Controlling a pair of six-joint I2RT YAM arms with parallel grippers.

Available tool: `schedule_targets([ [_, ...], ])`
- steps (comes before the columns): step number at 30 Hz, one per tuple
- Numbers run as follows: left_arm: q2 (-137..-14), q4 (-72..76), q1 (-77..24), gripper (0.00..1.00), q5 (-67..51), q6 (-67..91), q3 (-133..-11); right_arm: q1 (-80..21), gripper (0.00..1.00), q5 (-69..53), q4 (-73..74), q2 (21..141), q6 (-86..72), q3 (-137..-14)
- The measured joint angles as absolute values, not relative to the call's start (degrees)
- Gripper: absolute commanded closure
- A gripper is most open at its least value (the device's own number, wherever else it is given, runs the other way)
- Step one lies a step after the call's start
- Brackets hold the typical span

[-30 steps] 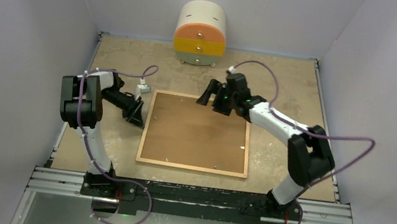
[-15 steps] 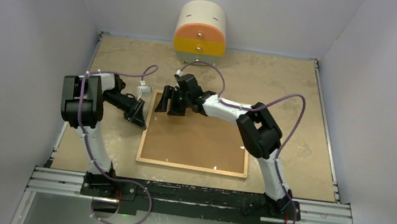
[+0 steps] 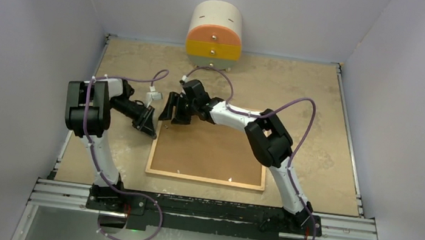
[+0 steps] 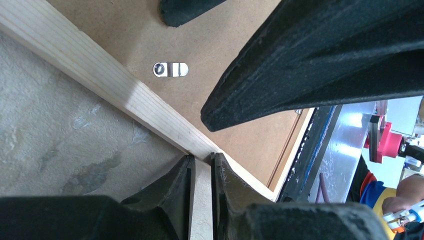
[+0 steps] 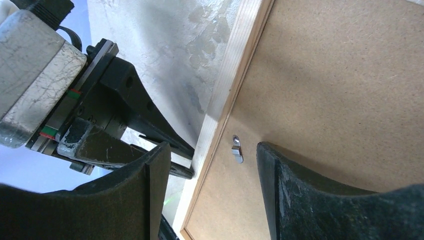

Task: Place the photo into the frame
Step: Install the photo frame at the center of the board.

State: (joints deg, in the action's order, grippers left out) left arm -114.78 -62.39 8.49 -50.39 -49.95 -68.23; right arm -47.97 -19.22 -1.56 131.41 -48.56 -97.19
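**Risks.** The frame (image 3: 205, 180) lies back-up in the middle of the tabletop (image 3: 311, 95), and its brown backing board (image 3: 212, 153) is in place. The photo shows in no view, so its whereabouts cannot be told. It probably cannot go in until the board is freed.

The left gripper (image 4: 201, 159) has its jaws closed on the frame's narrow left border. That is a thin purchase on smooth wood. A sideways pull could make the jaws slip off, or skid or tip the whole frame.

Just beyond it, the right gripper (image 5: 212, 146) hangs with its jaws open, astride a small metal clip (image 5: 237, 149) at the left edge of the board. The clip is tiny and flat. A fingertip could miss it, scrape the board, or shove the frame against the left arm's hold. The two grippers are also very near each other and could knock together.

**Counts.**
- **Arms:** two, each with one gripper.
- **Frame and backing board:** one of each.
- **Clips:** three can be made out, two near clips (image 3: 178, 170) along the front border and the one under the right jaws. Any others are hidden or too small to tell.
- **Drawer cabinet (image 3: 214, 37):** one, round, against the far wall and well apart from the frame.
- **Photos:** none visible.
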Motion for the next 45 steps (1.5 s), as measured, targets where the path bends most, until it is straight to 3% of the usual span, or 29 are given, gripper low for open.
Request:
schedule_targets([
  [45, -114.78, -62.5, 8.56, 0.85, -50.35, -49.43, -68.27, -49.17, 0.35, -24.88, -5.56, 133.25, -58.35, -96.49],
])
